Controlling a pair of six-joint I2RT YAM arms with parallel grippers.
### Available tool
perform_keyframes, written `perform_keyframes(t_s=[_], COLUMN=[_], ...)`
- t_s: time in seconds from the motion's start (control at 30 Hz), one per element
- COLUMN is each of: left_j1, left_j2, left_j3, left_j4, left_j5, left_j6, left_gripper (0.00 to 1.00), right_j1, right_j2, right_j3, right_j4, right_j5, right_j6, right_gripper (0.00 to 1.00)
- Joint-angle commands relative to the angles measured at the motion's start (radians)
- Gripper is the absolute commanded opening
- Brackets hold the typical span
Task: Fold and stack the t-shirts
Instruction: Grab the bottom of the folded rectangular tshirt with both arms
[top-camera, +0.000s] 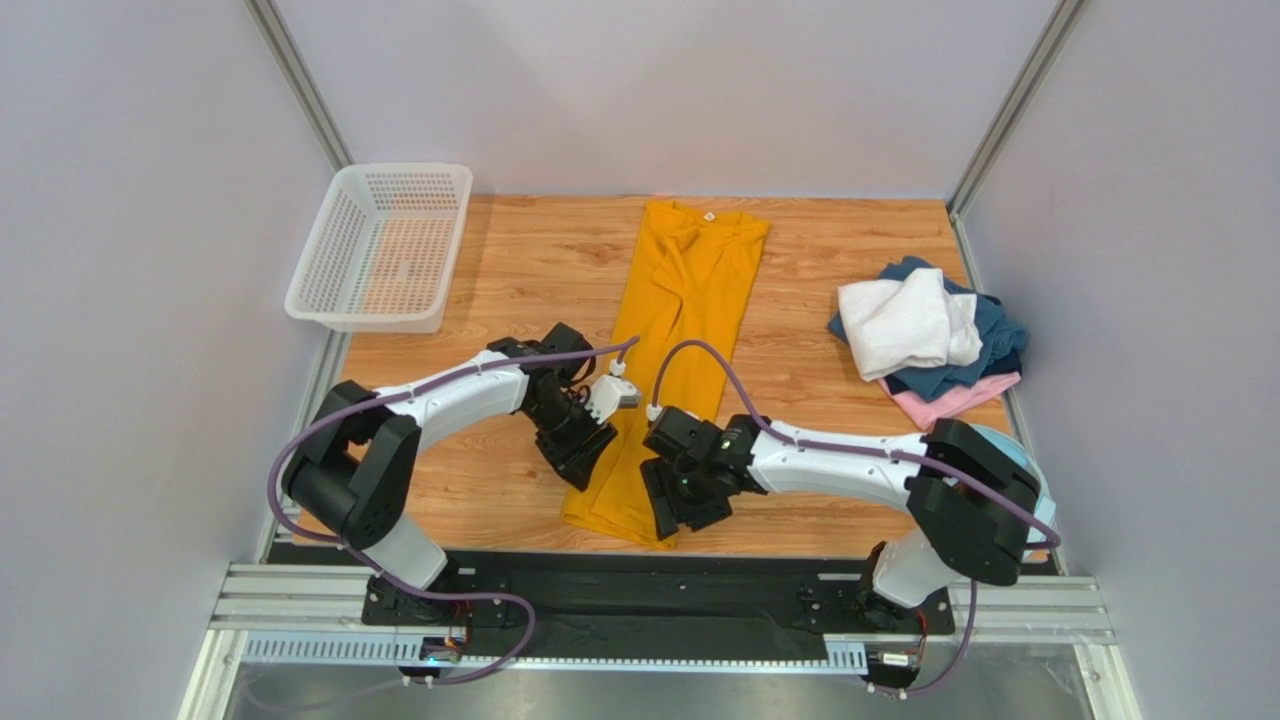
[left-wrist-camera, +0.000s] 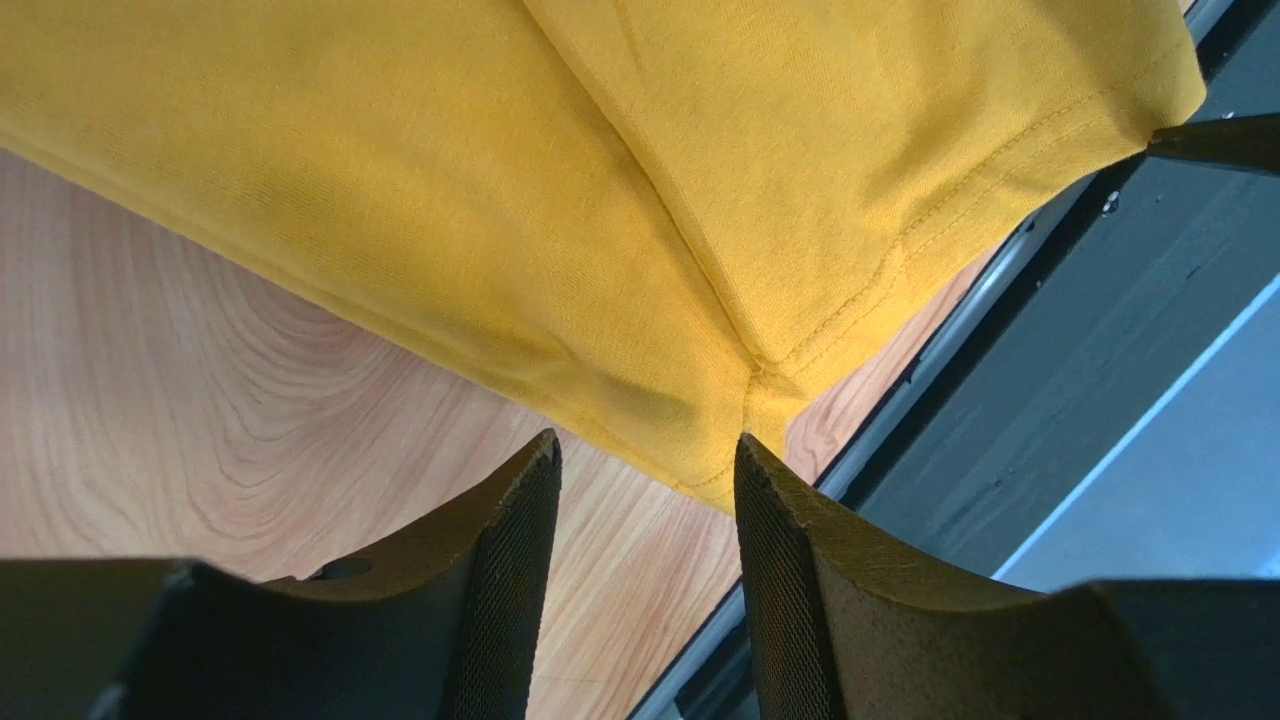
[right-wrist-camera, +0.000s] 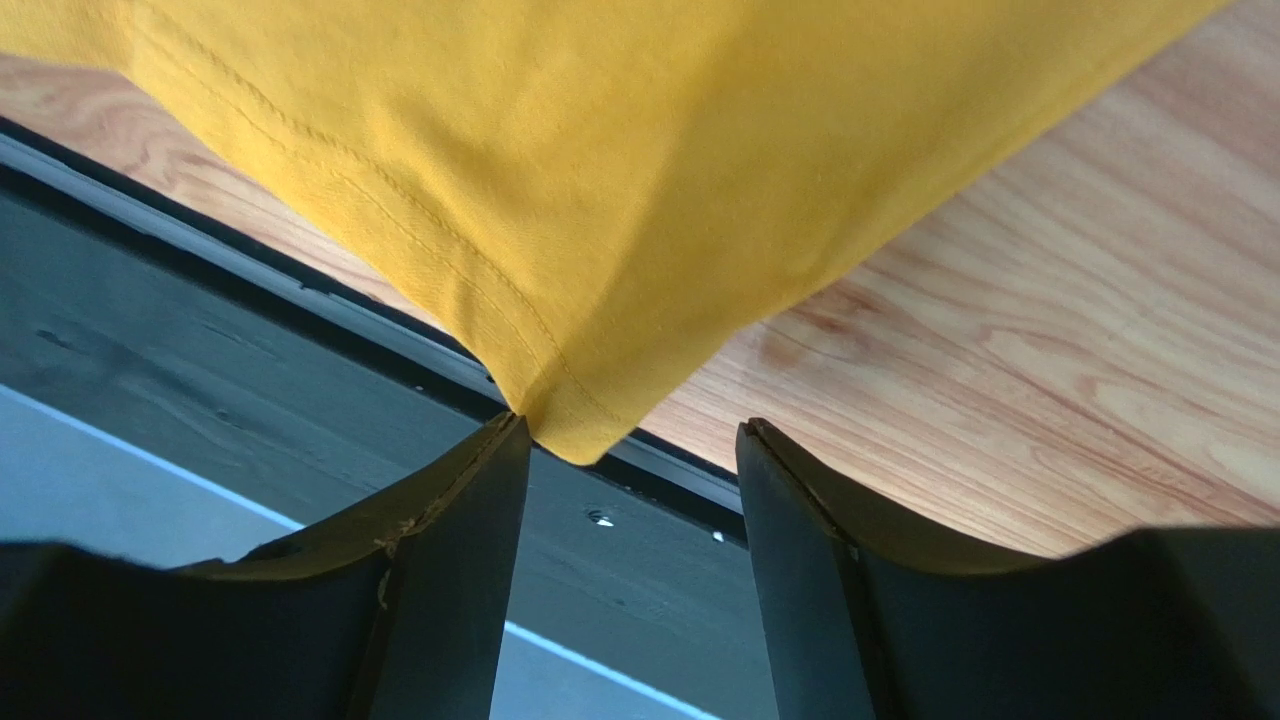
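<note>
The mustard-yellow t-shirt (top-camera: 684, 300) lies on the wooden table, folded lengthwise into a long narrow strip that runs from the back to the near edge. My left gripper (top-camera: 579, 458) is open at its near left corner, fingertips just short of the hem (left-wrist-camera: 646, 465). My right gripper (top-camera: 669, 510) is open at the near right corner (right-wrist-camera: 631, 450), with the cloth tip against its left finger (right-wrist-camera: 504, 450). The shirt fills the top of both wrist views (left-wrist-camera: 601, 195) (right-wrist-camera: 631, 150). A white tee (top-camera: 902, 323), a dark blue one (top-camera: 1004, 338) and a pink one (top-camera: 947, 399) lie heaped at the right.
A white mesh basket (top-camera: 383, 248) stands at the back left corner. The black base rail (top-camera: 661, 578) runs along the near table edge, right under the shirt's near end. A light-blue object (top-camera: 1016, 446) shows partly behind the right arm's shoulder.
</note>
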Motion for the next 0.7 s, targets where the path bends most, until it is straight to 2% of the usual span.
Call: perform_keyframes(t_s=[0.0, 0.27, 0.47, 0.67], left_j1=[-0.024, -0.073, -0.074, -0.074], left_j2=[-0.047, -0.060, -0.064, -0.029], left_j3=[-0.010, -0.027, -0.048, -0.053], left_j4=[0.036, 0.047, 0.070, 0.073], left_j5=[-0.016, -0.051, -0.056, -0.042], left_j6=[-0.006, 0.004, 0.020, 0.039], left_gripper=[0.54, 0.54, 0.54, 0.54], right_j1=[0.048, 0.103, 0.140, 0.147], right_j2=[-0.049, 0.014, 0.061, 0.104], right_j3=[-0.064, -0.091, -0.032, 0.011], right_j4=[0.106, 0.204, 0.178, 0.155], right_j5=[0.169, 0.153, 0.169, 0.165], right_j6=[0.039, 0.088, 0.083, 0.088], right_gripper=[0.59, 0.57, 0.55, 0.48])
